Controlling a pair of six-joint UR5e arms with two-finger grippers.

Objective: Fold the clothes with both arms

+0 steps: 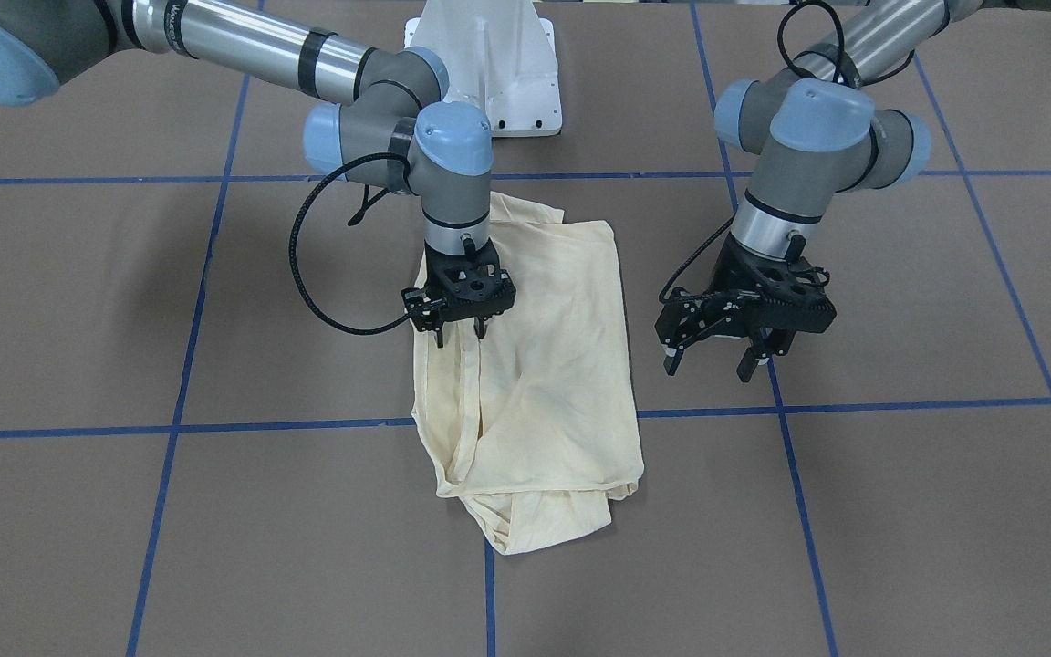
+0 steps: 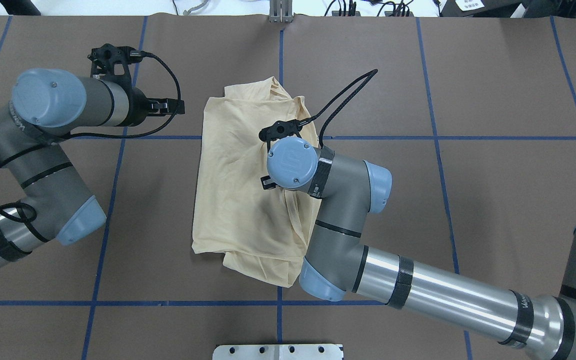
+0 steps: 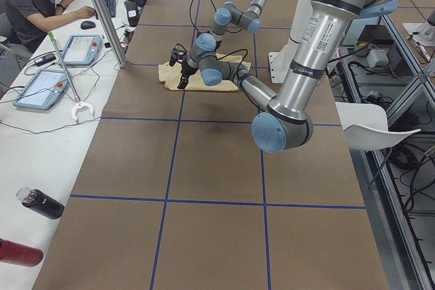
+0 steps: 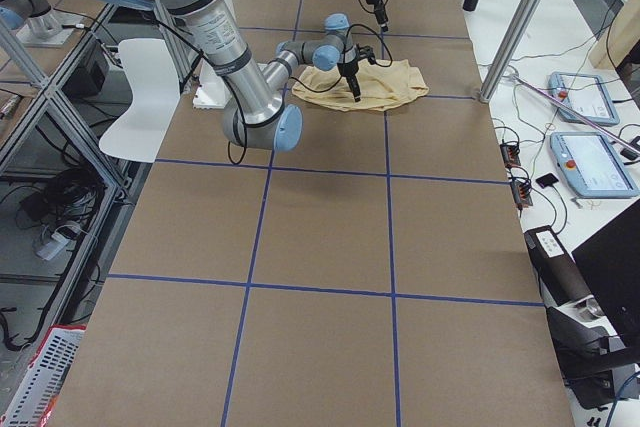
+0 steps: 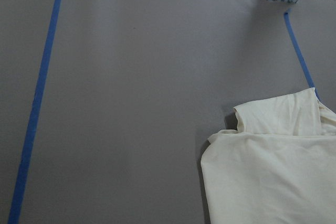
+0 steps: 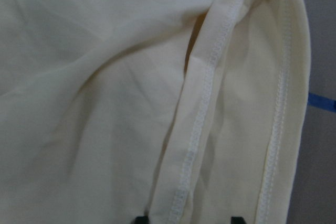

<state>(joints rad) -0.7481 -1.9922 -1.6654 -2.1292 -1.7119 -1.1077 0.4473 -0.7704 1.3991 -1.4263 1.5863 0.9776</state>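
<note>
Two fingertips of my right claw stand slightly apart astride a stitched hem of the cream T-shirt, which lies part-folded on the table. I judge a pinch is being lined up: next, descend, close, lift. Farther off, my left claw hangs wide open beside it.

Left gripper spread wide, right gripper narrower.
Both hang on down-turned wrists, elbows bent; the right one's fingertips stand slightly apart.
</note>
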